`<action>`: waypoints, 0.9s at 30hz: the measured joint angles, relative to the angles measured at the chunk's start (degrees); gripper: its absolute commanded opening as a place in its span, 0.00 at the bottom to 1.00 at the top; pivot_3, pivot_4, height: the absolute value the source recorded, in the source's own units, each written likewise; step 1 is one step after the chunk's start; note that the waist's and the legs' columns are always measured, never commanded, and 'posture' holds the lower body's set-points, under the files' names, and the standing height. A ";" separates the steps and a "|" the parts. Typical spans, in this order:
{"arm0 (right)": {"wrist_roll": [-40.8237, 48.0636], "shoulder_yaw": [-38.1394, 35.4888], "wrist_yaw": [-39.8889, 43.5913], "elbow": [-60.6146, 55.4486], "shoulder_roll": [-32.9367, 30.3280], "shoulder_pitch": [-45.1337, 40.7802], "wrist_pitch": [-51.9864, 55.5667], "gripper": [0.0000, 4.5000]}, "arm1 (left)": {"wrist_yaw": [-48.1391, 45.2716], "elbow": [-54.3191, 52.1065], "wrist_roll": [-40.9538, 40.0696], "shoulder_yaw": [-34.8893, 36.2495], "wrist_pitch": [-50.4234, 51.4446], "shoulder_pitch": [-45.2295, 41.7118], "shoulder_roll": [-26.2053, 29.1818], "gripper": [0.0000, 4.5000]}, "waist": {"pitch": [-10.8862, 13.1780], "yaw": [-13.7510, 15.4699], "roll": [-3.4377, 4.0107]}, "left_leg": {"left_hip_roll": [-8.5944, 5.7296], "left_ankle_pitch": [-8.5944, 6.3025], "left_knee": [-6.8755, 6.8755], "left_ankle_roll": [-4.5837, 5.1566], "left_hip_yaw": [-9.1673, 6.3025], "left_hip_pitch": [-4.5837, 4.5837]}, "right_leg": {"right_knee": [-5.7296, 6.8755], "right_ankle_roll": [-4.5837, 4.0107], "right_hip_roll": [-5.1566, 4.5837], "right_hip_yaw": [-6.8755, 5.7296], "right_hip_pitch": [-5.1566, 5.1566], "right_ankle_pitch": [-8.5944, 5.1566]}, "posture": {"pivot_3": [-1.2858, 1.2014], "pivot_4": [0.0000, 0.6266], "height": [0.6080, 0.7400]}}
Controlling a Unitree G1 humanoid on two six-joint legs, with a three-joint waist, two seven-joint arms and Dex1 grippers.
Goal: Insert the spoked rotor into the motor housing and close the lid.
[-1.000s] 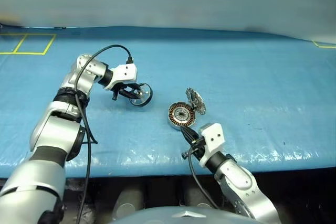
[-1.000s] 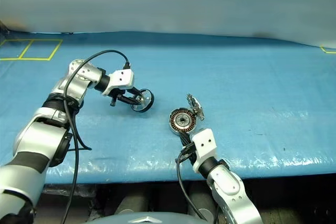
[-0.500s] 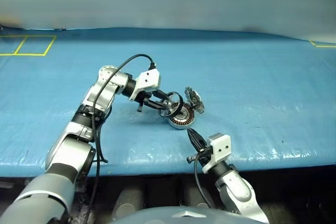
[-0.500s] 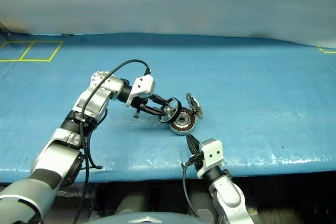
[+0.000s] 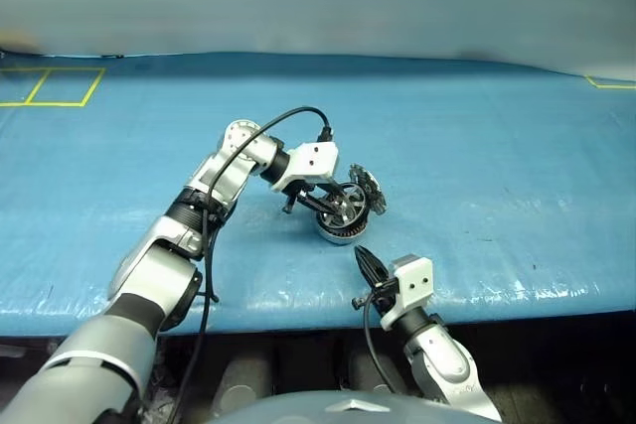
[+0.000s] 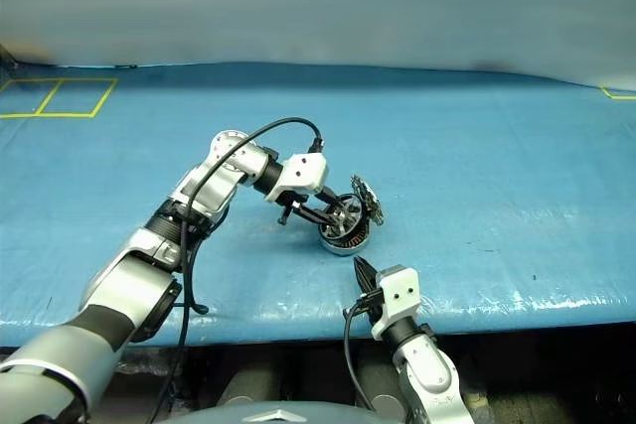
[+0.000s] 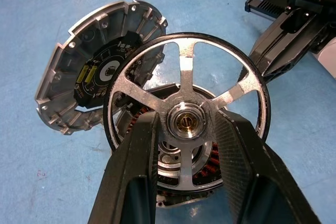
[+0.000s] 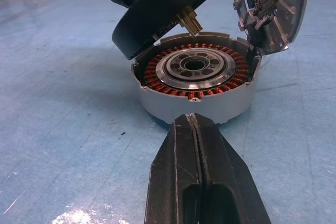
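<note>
The motor housing [image 8: 195, 101] stands on the blue table with copper windings and its hub showing. Its lid [image 5: 369, 189] is swung open, standing upright at the housing's far right rim, patterned underside [image 7: 84, 85] facing the cup. My left gripper [image 5: 336, 204] is shut on the spoked rotor [image 7: 187, 85], pinching its silver hub between both fingers. The rotor [image 8: 168, 11] hangs tilted just above the housing's left side, its shaft pointing down toward the hub, apart from it. My right gripper [image 5: 364, 260] is shut and empty, a little in front of the housing near the table's front edge.
The blue sheet [image 5: 477, 156] covers the whole table. Yellow taped squares [image 5: 50, 84] lie at the far left back. The table's front edge [image 5: 298, 300] runs just behind my right wrist. A black cable [image 5: 214, 176] loops along the left arm.
My left gripper has carried the rotor to the right, from left of the housing to just over it. My right gripper has drawn back a little from the housing toward the front edge.
</note>
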 measured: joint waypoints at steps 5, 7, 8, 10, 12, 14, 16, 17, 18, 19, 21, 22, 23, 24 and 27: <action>-0.15 0.03 -0.08 0.68 0.43 0.17 -0.67 0.00 | 1.00 4.12 2.44 -1.30 -3.48 -2.03 -0.44 0.28 | 0.00 0.03 0.00 | 0.00 -0.01 0.00 0.01 0.03 0.00 | 0.00 0.01 0.02 0.03 0.00 0.01 | 0.52 0.24 1.00; -0.38 0.02 -0.12 0.77 0.52 0.21 -0.73 0.00 | 1.40 5.45 3.67 -1.61 -4.68 -2.69 -0.46 0.28 | 0.00 0.01 0.00 | 0.00 -0.01 0.00 0.02 0.04 0.00 | 0.00 0.01 0.03 0.05 -0.02 0.01 | 0.52 0.24 1.00; -0.51 0.02 -0.14 0.77 0.57 0.23 -0.73 0.00 | 1.63 6.01 3.85 -1.63 -4.93 -2.81 -0.46 0.28 | 0.00 0.00 0.00 | 0.01 -0.02 0.00 0.02 0.05 0.00 | 0.00 0.01 0.04 0.06 -0.02 0.01 | 0.52 0.24 1.00; -0.75 0.01 -0.19 0.82 0.66 0.25 -0.74 0.00 | 1.78 6.60 4.04 -1.63 -5.09 -2.85 -0.45 0.28 | 0.00 0.01 0.00 | 0.02 -0.02 0.00 0.03 0.05 0.00 | 0.00 0.01 0.04 0.07 -0.03 0.01 | 0.52 0.24 1.00; -0.94 0.01 -0.29 0.83 0.71 0.24 -0.73 0.00 | 1.74 7.04 4.24 -1.65 -5.71 -3.01 -0.46 0.28 | 0.00 0.00 0.00 | 0.02 -0.02 0.00 0.03 0.06 0.00 | -0.01 0.01 0.04 0.08 -0.03 0.01 | 0.52 0.24 1.00; -1.01 0.01 -0.39 0.85 0.73 0.24 -0.73 0.00 | 1.66 7.67 4.38 -1.73 -6.01 -3.29 -0.46 0.28 | 0.00 -0.03 0.00 | 0.03 -0.02 0.00 0.03 0.07 0.00 | 0.00 0.01 0.05 0.09 -0.03 0.01 | 0.52 0.24 1.00; -1.13 0.01 -0.51 0.88 0.75 0.17 -0.72 0.00 | 1.64 7.98 4.46 -1.75 -6.12 -3.36 -0.46 0.28 | 0.00 -0.04 0.00 | 0.04 -0.02 0.00 0.03 0.08 0.00 | 0.00 0.01 0.07 0.09 -0.03 0.01 | 0.52 0.24 1.00; -1.31 0.00 -0.57 0.90 0.74 0.11 -0.66 0.00 | 1.57 8.04 4.51 -1.83 -6.20 -3.36 -0.46 0.28 | 0.00 -0.03 0.00 | 0.04 -0.02 0.00 0.03 0.08 0.00 | 0.00 0.01 0.07 0.09 -0.03 0.01 | 0.52 0.24 1.00; -1.54 -0.02 -0.63 0.91 0.74 0.06 -0.60 0.00 | 1.49 8.08 4.57 -1.97 -6.28 -3.37 -0.46 0.28 | 0.00 -0.03 0.00 | 0.04 -0.02 0.00 0.03 0.08 0.00 | 0.00 0.01 0.07 0.09 -0.03 0.01 | 0.52 0.24 1.00; -1.77 -0.03 -0.73 0.91 0.74 0.04 -0.57 0.00 | 1.31 8.09 4.83 -2.13 -6.39 -3.41 -0.46 0.28 | 0.00 -0.03 0.00 | 0.04 -0.02 0.00 0.03 0.08 0.00 | 0.00 0.01 0.07 0.09 -0.04 0.01 | 0.52 0.24 1.00; -2.02 -0.03 -1.12 0.94 0.80 0.04 -0.53 0.00 | 0.85 8.26 5.34 -2.47 -6.66 -3.70 -0.49 0.28 | 0.00 -0.03 0.00 | 0.04 -0.02 0.00 0.03 0.09 0.00 | 0.00 0.01 0.08 0.10 -0.04 0.01 | 0.52 0.24 1.00; -2.05 -0.03 -1.26 0.94 0.87 0.04 -0.53 0.00 | 0.75 8.28 5.56 -2.66 -6.85 -3.89 -0.50 0.44 | 0.00 -0.03 0.00 | 0.04 -0.02 0.00 0.03 0.09 0.00 | 0.00 0.01 0.08 0.11 -0.04 0.01 | 0.52 0.24 1.00; -2.13 -0.02 -1.34 0.96 0.90 0.04 -0.51 0.00 | 0.55 8.29 5.63 -2.86 -7.02 -4.08 -0.53 0.49 | 0.00 -0.03 0.00 | 0.04 -0.02 0.00 0.03 0.09 0.00 | 0.00 0.01 0.08 0.11 -0.04 0.01 | 0.52 0.24 1.00; -2.18 -0.01 -1.38 0.96 0.89 0.04 -0.50 0.00 | 0.38 8.29 5.65 -2.89 -7.07 -4.16 -0.54 0.56 | 0.00 -0.03 0.00 | 0.04 -0.02 0.00 0.03 0.10 0.00 | 0.00 0.01 0.08 0.11 -0.04 0.01 | 0.52 0.24 1.00; -2.27 0.00 -1.62 1.05 0.92 -0.02 -0.34 0.00 | 0.10 8.30 5.66 -2.89 -7.42 -4.53 -0.55 0.78 | 0.00 0.01 0.00 | 0.04 -0.02 0.00 0.03 0.09 0.00 | 0.00 0.01 0.08 0.12 -0.04 0.01 | 0.52 0.24 1.00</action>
